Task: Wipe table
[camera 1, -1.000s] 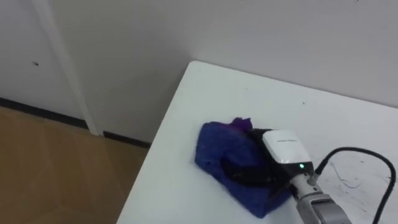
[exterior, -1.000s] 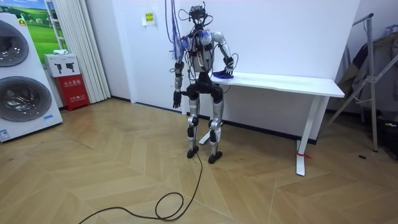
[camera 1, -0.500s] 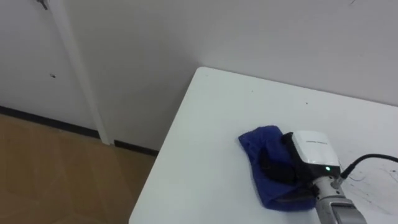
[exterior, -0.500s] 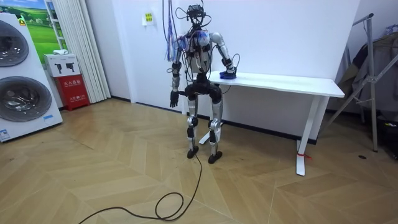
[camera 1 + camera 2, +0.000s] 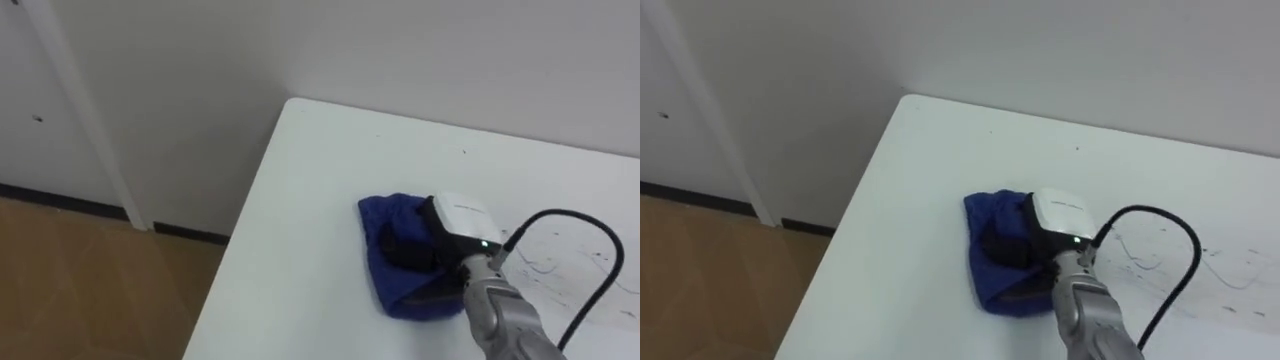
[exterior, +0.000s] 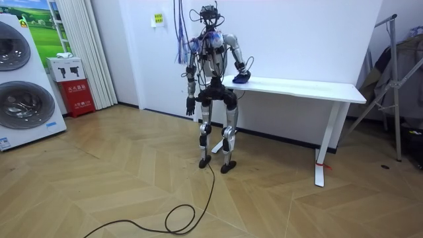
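The right robot hand is reaching in from the lower right and resting on top of a blue cloth. The cloth is lying bunched on the white bench, near the left edge and a little in from the far corner. A black cable is arching beside the wrist. Wooden floor is lying left of the bench, below a pale wall.
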